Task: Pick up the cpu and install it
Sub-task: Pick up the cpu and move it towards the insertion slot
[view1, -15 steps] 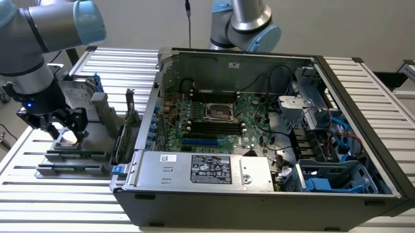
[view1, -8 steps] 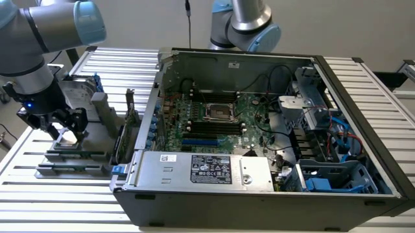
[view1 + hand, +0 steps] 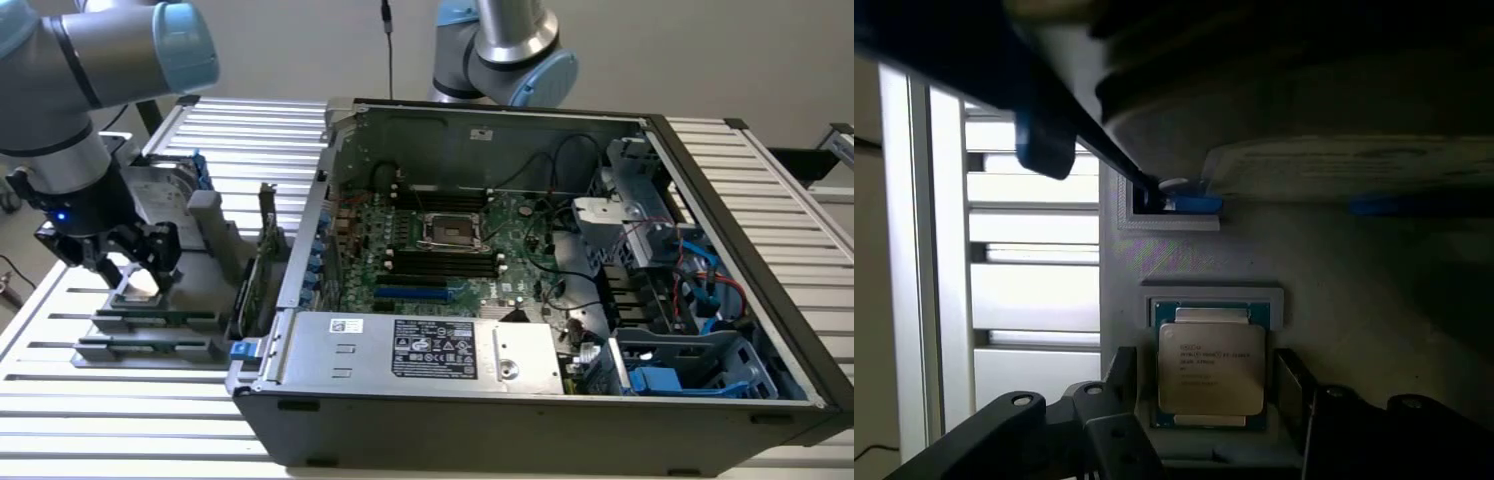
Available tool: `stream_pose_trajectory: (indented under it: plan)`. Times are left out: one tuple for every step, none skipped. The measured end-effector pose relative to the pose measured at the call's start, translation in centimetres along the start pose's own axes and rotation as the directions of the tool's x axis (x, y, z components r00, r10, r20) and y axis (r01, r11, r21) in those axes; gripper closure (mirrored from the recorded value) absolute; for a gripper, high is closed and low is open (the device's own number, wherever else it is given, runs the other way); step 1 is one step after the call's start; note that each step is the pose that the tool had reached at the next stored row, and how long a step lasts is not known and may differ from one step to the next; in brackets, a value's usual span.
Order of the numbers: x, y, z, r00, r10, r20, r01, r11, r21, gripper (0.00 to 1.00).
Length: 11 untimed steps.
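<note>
we note the cpu (image 3: 1211,368) flat in its grey holder (image 3: 1194,262), outside the open computer case (image 3: 534,425) on the exterior view's left. the end effector (image 3: 134,270) hangs straight above it, jaws wide, one either side, holding nothing.

An open computer case (image 3: 534,420) with a grey power supply (image 3: 414,350) inside lies on a slatted table (image 3: 134,440).

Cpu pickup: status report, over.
Gripper open, straddling the cpu. Cpu flat in its grey holder, not lifted. Nothing between gripper and cpu.
</note>
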<state>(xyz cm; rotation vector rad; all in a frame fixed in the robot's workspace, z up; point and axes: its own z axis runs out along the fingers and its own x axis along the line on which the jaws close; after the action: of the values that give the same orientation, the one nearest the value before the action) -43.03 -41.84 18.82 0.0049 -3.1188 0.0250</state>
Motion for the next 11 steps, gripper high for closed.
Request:
stream_pose_trajectory:
  plan:
    - [0.0,0.03,0.0,1.0,0.0,0.0007,0.0,1.0,0.0001,0.35]
    - [-0.01,0.04,0.0,1.0,0.0,0.0011,0.0,1.0,0.0002,0.35]
    - [-0.01,0.04,0.01,1.0,0.0,0.0016,0.0,1.0,0.0002,0.35]
    - [-0.01,0.04,0.02,1.0,0.0,0.0027,0.0,1.0,0.0003,0.35]
    - [-0.01,0.06,0.02,1.0,0.0,0.0034,0.0,1.0,0.0006,0.35]
    - [-0.01,0.07,0.04,1.0,0.0,0.0046,0.0,1.0,0.0008,0.35]
    - [-0.01,0.08,0.05,1.0,0.0,0.0058,0.0,1.0,0.0011,0.35]
    - [-0.01,0.09,0.06,1.0,0.0,0.0066,0.0,1.0,0.0013,0.35]
    - [-0.01,0.1,0.07,1.0,0.0,0.0075,0.0,1.0,0.0015,0.35]
    - [-0.01,0.11,0.08,1.0,0.0,0.008,0.0,1.0,0.0015,0.35]
    - [-0.01,0.12,0.09,1.0,0.0,0.0086,0.0,1.0,0.0016,0.35]
